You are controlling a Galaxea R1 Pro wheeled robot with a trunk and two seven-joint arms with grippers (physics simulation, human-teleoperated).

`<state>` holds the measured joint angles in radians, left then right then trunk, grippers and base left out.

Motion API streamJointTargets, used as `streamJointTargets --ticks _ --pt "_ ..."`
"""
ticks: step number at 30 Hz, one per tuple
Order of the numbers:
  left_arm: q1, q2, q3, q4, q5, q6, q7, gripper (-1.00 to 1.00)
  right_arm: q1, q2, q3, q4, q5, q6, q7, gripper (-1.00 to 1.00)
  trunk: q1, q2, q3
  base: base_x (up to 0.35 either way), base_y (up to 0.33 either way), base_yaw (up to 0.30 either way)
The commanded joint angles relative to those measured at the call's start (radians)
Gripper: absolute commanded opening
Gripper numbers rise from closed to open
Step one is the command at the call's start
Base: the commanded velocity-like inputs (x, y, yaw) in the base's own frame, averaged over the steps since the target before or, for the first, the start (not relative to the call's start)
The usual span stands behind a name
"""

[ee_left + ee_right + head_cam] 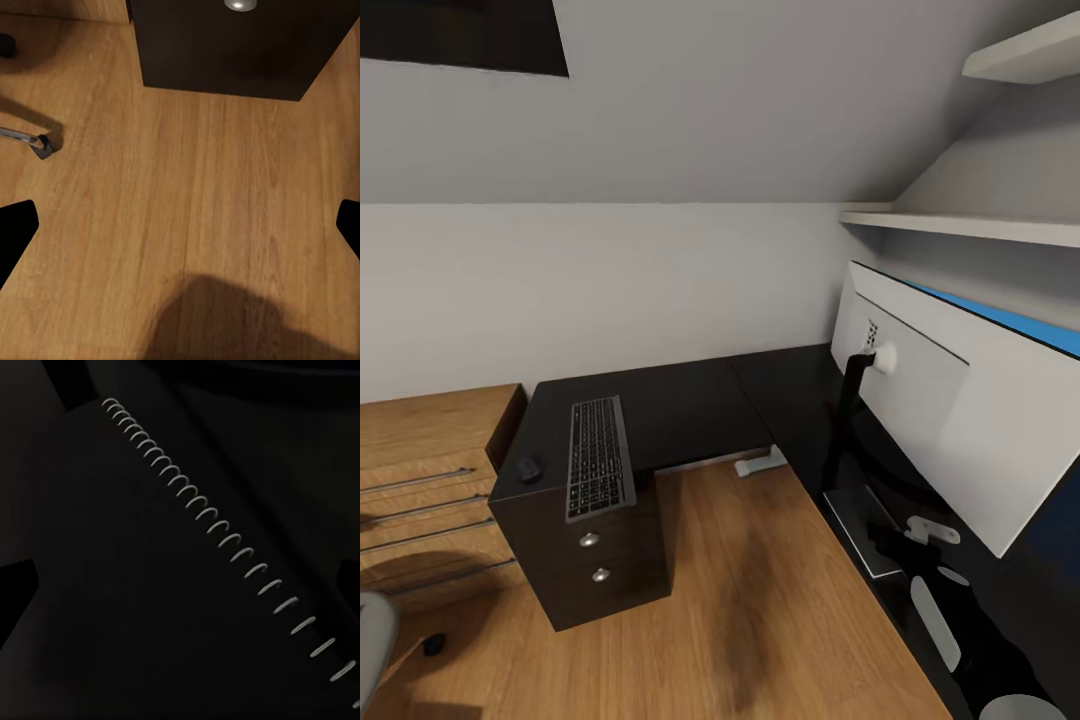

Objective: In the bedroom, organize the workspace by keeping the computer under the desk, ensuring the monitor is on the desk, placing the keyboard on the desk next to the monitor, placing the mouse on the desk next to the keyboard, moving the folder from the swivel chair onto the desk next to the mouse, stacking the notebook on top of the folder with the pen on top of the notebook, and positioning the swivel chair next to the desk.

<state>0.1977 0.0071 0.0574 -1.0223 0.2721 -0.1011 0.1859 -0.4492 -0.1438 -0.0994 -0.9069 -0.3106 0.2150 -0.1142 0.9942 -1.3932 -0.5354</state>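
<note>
Glossy black desk [680,400]; black drawer unit [600,560] with round silver knobs. Black keyboard [599,458], dark grey keys; black mouse [529,468]. Monitor [960,420] pale grey-white at back, black stand arm. Warm brown wood-grain floor [760,600]. Black notebook [150,585], white spiral coil.

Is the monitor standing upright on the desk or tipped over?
Upright: the monitor stands on its black stand arm on the desk, pale back toward the camera.

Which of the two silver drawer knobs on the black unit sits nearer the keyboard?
The upper knob, directly below the keyboard's near end; the lower knob sits a drawer further down.
</note>
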Motion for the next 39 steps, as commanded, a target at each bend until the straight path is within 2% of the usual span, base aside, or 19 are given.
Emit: streamJointTargets --ticks 1,9,39 --pt "0.000 0.001 -0.002 -0.001 0.009 -0.003 0.003 1.00 0.000 0.000 0.001 -0.002 -0.010 0.004 -0.005 1.00 0.004 -0.008 -0.004 0.000 0.000 0.000" --pt "0.000 0.001 -0.003 -0.001 0.010 -0.003 0.003 1.00 0.000 0.000 0.001 -0.002 -0.010 0.004 -0.005 1.00 0.035 -0.064 -0.029 0.000 0.000 0.000" --pt "0.000 0.002 -0.002 0.007 0.011 -0.004 -0.003 1.00 0.000 0.000 0.001 -0.003 -0.010 0.003 -0.005 1.00 0.035 -0.064 -0.029 0.000 0.000 0.000"
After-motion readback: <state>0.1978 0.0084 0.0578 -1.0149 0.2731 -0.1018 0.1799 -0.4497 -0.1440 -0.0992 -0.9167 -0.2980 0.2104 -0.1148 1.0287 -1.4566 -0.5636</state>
